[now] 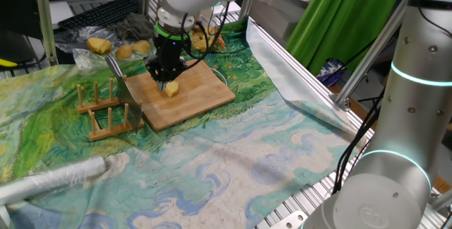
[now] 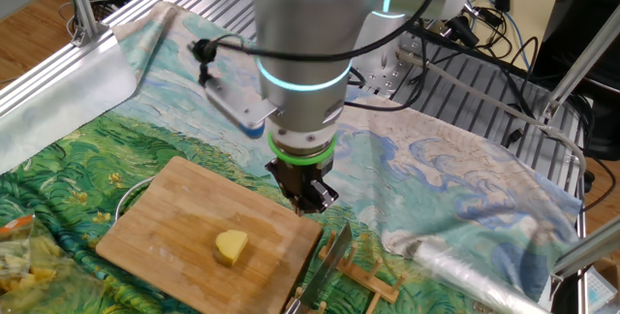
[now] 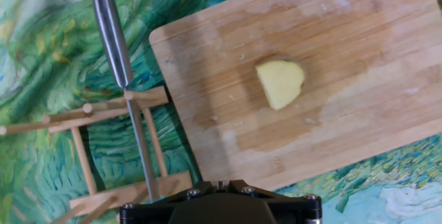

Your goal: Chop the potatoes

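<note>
Currently the gripper (image 1: 167, 82) hangs pointing straight down over the wooden board (image 1: 205, 91), near the board's edge that faces the wooden rack (image 1: 106, 112). Jaws are pressed together, with nothing between them; in the other fixed view the dark fingertips (image 2: 312, 196) sit well above the board surface near its far edge, apart from the potato. One potato (image 3: 280, 83) lies on the board, a single pale-yellow lump, with brown skin at its edge, roughly rounded with one flatter side; it rests towards the middle of the board, already cut, with a flat pale face showing. In one fixed view the potato (image 1: 171, 88) appears just below and beside the gripper; whether they touch cannot be told from that angle, while the other fixed view shows a gap between potato (image 2: 231, 247) and fingers. A knife (image 3: 117, 58) with a metal handle rests in the rack just beside the board, blade running down through the rack's dowels. Board and rack sit on a painted green-and-blue cloth (image 1: 233, 165). Beyond the board, at the back of the table, lie more yellow potato pieces in a clear bag (image 1: 116, 47). A roll of clear plastic (image 1: 56, 179) lies on the cloth's near corner.
</note>
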Robot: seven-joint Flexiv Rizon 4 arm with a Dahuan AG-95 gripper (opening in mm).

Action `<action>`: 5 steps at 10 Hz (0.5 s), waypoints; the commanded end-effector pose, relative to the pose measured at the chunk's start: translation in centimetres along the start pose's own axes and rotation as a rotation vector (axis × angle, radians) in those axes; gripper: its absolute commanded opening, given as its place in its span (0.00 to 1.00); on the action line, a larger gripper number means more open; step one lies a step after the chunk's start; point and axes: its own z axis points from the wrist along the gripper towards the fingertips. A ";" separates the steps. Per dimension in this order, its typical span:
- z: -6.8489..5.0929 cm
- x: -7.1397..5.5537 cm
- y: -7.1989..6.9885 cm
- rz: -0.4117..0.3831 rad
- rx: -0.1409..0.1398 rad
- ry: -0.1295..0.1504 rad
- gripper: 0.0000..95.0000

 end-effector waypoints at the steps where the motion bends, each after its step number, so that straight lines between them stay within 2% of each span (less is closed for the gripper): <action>1: 0.0 0.0 0.0 -0.004 -0.003 -0.009 0.00; 5: 0.0 0.0 0.0 -0.046 -0.001 -0.006 0.00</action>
